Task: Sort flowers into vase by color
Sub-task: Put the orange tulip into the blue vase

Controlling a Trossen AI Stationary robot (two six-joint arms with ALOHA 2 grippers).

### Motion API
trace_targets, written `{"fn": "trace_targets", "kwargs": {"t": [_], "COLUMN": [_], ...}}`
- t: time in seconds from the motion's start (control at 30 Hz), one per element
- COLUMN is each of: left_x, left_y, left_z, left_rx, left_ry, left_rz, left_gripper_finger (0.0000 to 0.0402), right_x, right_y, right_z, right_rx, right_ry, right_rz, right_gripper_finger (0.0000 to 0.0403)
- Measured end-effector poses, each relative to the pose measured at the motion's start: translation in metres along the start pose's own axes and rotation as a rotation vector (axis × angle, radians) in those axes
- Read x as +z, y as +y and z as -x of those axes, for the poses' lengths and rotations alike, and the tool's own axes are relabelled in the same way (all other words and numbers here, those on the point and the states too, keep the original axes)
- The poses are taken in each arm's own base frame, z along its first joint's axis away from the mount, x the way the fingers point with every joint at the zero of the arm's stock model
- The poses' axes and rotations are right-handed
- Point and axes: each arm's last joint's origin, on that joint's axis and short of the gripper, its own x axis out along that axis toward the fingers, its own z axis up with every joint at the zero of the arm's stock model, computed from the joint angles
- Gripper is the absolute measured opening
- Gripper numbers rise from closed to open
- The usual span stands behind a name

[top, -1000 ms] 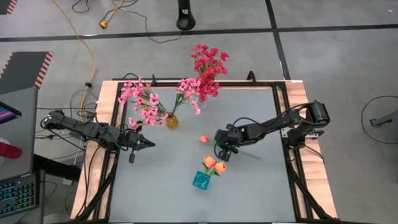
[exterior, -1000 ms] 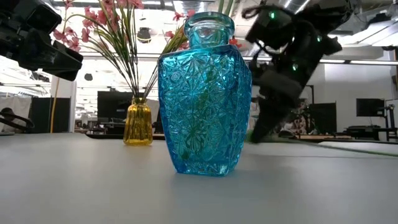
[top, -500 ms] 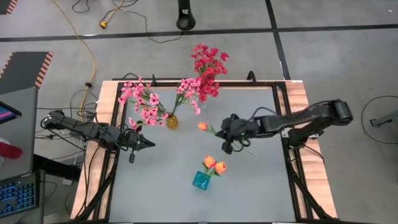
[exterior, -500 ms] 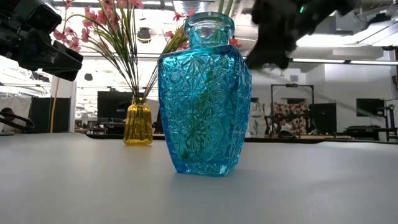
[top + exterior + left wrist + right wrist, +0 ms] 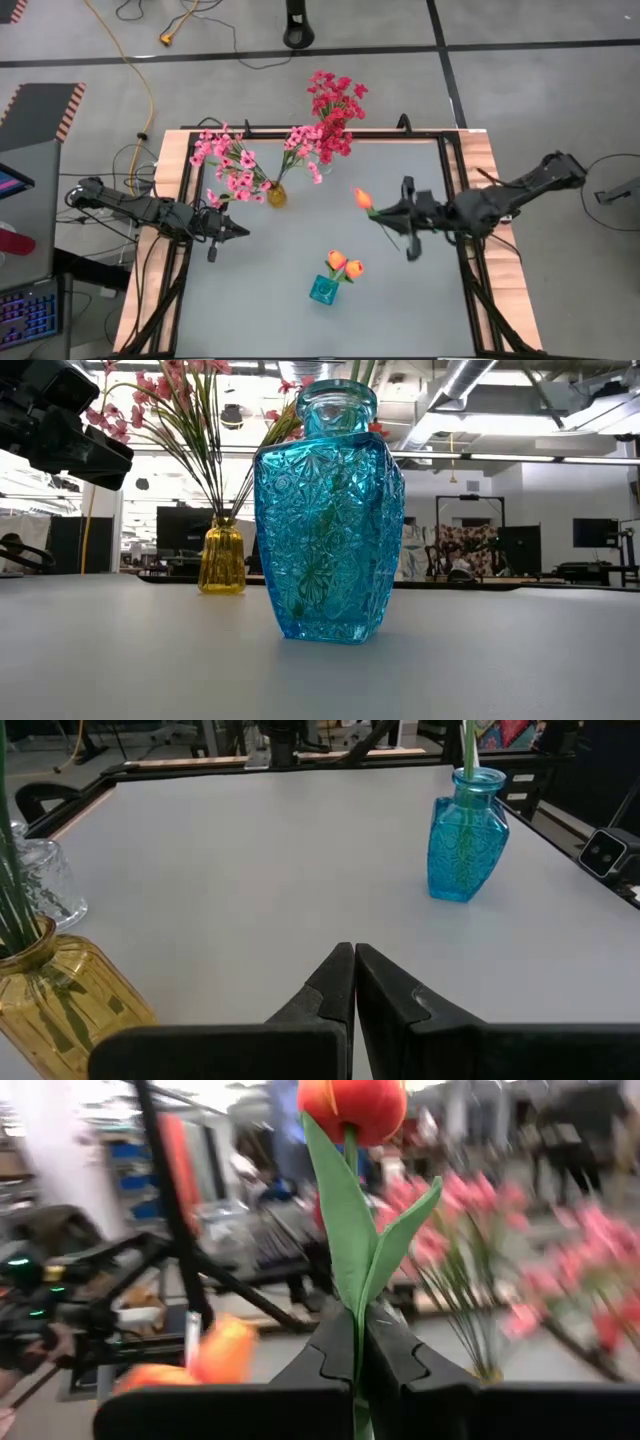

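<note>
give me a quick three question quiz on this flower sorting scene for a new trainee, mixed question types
1. True or false: the right gripper is shut on a tulip.
2. How many tulips already stand in the blue vase?
3. Which vase holds pink flowers? A) blue B) yellow C) none

Key
1. True; it grips the stem, held up off the table.
2. Two.
3. B. The left gripper waits shut nearby.

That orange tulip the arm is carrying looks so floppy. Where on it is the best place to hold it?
Probably on the thin green stem below the leaves, pinched from both sides, as the right gripper does with the orange tulip now. The stem is narrow and stiff enough to fit between the fingers, while the soft bud would crush. Gripping partway down leaves the bottom end free to go into the blue vase.
</note>
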Motion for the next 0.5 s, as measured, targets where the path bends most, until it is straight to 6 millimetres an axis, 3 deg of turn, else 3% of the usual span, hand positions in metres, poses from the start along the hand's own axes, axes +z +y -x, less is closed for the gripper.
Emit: {"fn": "trace_targets", "kwargs": {"t": [0.3,0.5], "left_x": [0.000,0.000], "left_y": [0.000,0.000], "left_z": [0.000,0.000], "left_rx": [0.000,0.001], "left_ry": [0.000,0.000], "left_rz": [0.011,0.011], "left_gripper_finger": [0.0000,0.0000], "right_x": [0.002,-0.012], "right_y": [0.053,0.084], "right_z": [0.012,0.001], "right_rx": [0.124,0.177], "right_ry": [-0.152,-0.255], "right_rz": [0.178,0.252], "right_gripper_finger": [0.0030,0.0030]}}
